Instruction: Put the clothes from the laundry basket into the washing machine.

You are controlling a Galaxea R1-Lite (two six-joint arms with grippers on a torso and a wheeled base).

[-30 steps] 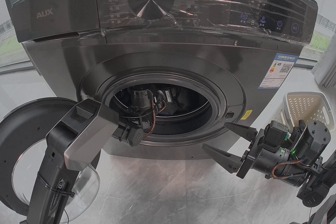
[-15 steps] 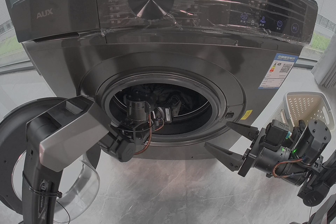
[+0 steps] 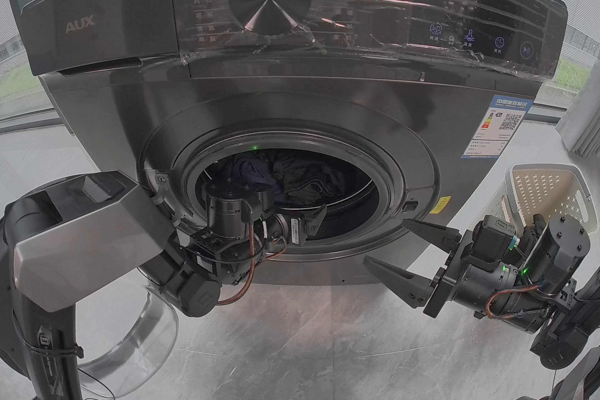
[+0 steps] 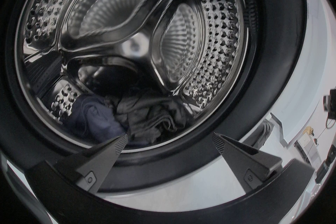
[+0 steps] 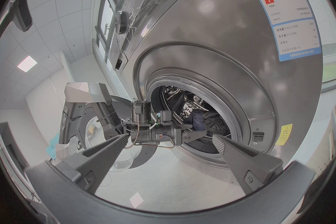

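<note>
1. The left gripper (image 4: 169, 136) is at the lower rim of the washing machine (image 3: 437, 126) opening, jaws apart and empty.
2. The right gripper (image 3: 384, 243) hangs outside the opening at its lower right, also spread and empty.
3. Clothes (image 4: 147, 119) lie at the drum's bottom; the laundry basket (image 3: 550, 189) stands right of the opening, contents hidden.

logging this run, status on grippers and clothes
Left gripper open, empty, at drum mouth. Right gripper open, empty, near laundry basket. Clothes lying in drum. Door open, opening partly blocked by left gripper.
</note>
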